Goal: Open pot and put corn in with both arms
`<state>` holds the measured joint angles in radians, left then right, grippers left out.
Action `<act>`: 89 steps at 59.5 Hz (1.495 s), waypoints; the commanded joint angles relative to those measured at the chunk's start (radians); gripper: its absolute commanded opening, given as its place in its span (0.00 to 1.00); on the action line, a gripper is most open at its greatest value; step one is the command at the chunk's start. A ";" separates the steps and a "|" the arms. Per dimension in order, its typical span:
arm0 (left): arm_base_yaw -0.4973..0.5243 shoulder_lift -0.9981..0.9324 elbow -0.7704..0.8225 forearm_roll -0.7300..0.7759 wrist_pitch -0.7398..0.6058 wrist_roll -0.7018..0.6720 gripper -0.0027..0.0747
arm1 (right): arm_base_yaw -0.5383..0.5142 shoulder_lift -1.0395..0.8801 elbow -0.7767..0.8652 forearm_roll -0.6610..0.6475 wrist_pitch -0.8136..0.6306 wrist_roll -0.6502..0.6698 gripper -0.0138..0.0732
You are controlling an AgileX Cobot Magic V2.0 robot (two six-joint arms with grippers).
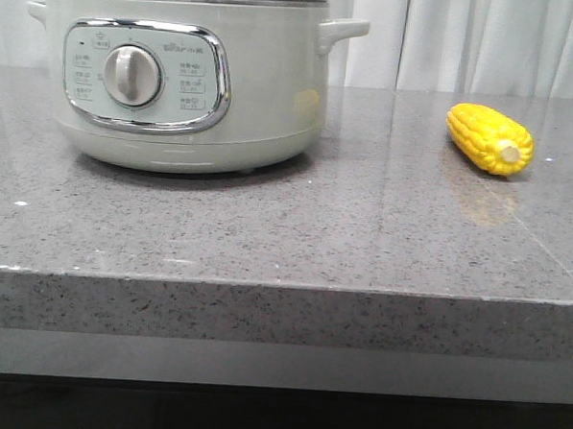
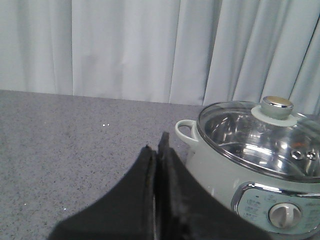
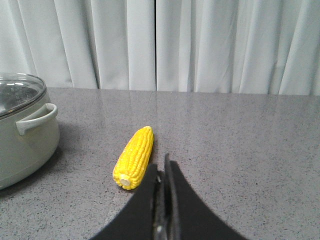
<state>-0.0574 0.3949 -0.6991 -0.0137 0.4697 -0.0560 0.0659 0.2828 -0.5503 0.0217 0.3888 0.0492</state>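
The pot (image 1: 264,98) stands at the far left of the grey counter, pale cream-green, with a chrome-framed panel and round dial facing me. Its glass lid (image 2: 250,135) with a round knob (image 2: 272,106) sits closed on it. The pot also shows in the right wrist view (image 3: 20,145). The corn (image 1: 488,139) lies on the counter to the right, pale stub end toward me; it also shows in the right wrist view (image 3: 134,156). My left gripper (image 2: 156,145) is shut and empty, high above the counter and well back from the pot. My right gripper (image 3: 160,162) is shut and empty, high above the counter and well back from the corn.
The grey speckled counter (image 1: 285,234) ends in a front edge near me. White curtains (image 3: 160,45) hang behind the counter.
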 commanded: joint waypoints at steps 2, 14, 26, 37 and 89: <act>0.001 0.062 -0.043 -0.006 -0.055 0.000 0.01 | -0.004 0.073 -0.045 -0.005 -0.067 -0.003 0.02; 0.001 0.109 -0.040 -0.007 -0.055 0.000 0.01 | -0.004 0.123 -0.044 -0.005 -0.062 -0.003 0.02; 0.001 0.135 -0.040 0.005 -0.049 0.000 0.01 | -0.004 0.135 -0.044 -0.008 -0.055 -0.004 0.03; 0.001 0.155 -0.040 0.039 -0.051 0.000 0.34 | -0.004 0.135 -0.044 -0.009 -0.046 -0.004 0.29; -0.423 0.554 -0.197 -0.007 -0.422 0.000 0.67 | -0.004 0.135 -0.044 -0.009 -0.041 -0.004 0.76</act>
<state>-0.4417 0.8886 -0.8209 -0.0121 0.1731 -0.0560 0.0659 0.4039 -0.5616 0.0194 0.4207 0.0492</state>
